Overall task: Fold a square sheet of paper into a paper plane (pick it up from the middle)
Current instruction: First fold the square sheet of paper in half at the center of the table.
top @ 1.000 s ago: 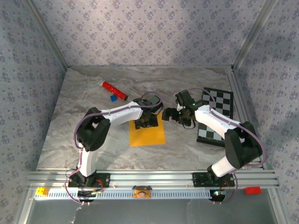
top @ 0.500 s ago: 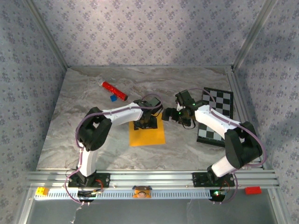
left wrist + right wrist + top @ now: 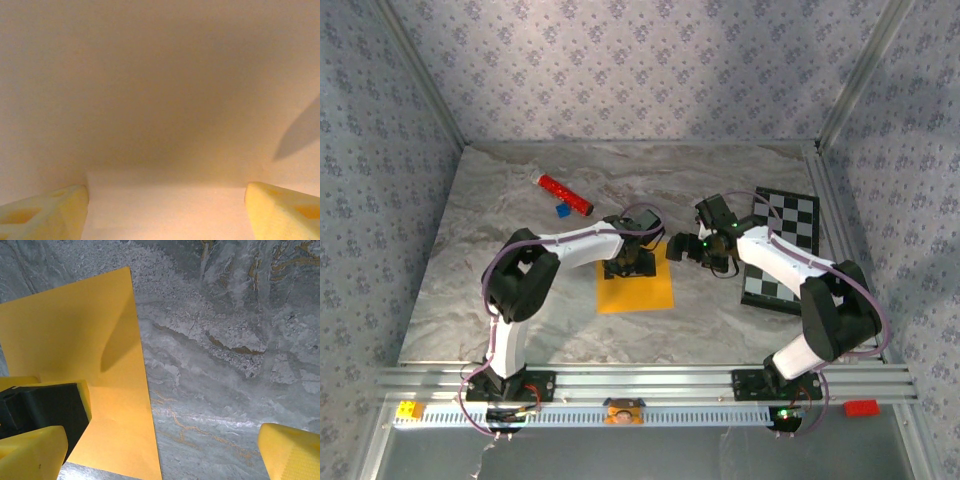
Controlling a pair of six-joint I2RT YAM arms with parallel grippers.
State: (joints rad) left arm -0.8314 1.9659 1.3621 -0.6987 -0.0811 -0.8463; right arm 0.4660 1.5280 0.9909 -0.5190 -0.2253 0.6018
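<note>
Square sheet of paper (image 3: 638,292) lies flat on the desk (image 3: 470,290), between the arms. Left tool (image 3: 165,200) over its far part, spread wide, pinching nothing. Right tool (image 3: 165,445) just beside the sheet's edge, also wide open.

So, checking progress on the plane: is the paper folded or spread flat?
Spread flat: the square sheet of paper lies flush on the table, with no crease or doubled edge visible.
</note>
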